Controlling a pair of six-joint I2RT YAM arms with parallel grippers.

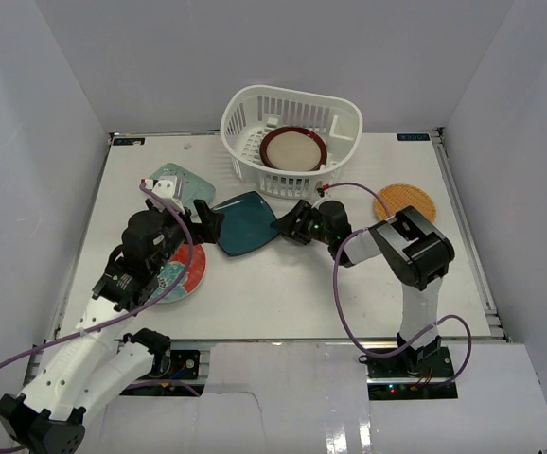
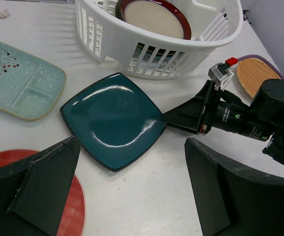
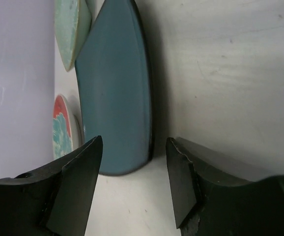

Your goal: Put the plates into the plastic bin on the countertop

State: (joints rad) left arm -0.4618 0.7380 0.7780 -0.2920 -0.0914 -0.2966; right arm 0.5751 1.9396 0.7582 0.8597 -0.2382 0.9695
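The white plastic bin [image 1: 292, 118] stands at the back of the countertop [image 1: 283, 293] and holds a brown-rimmed beige plate [image 1: 292, 149]. In front of it a dark teal square plate [image 1: 245, 222] lies flat. My right gripper [image 1: 288, 225] is turned on its side at that plate's right corner. In the right wrist view it [image 3: 134, 147] is open, with the teal plate's corner [image 3: 115, 98] reaching between the fingertips untouched. My left gripper [image 2: 131, 147] hangs wide open high up by the teal plate's [image 2: 112, 120] left corner, holding nothing.
A pale mint rectangular plate [image 1: 181, 184] lies left of the teal one. A red-and-teal round plate [image 1: 174, 274] sits partly under my left arm. An orange woven-look plate [image 1: 406, 201] lies at the right. Pale grey walls enclose the countertop.
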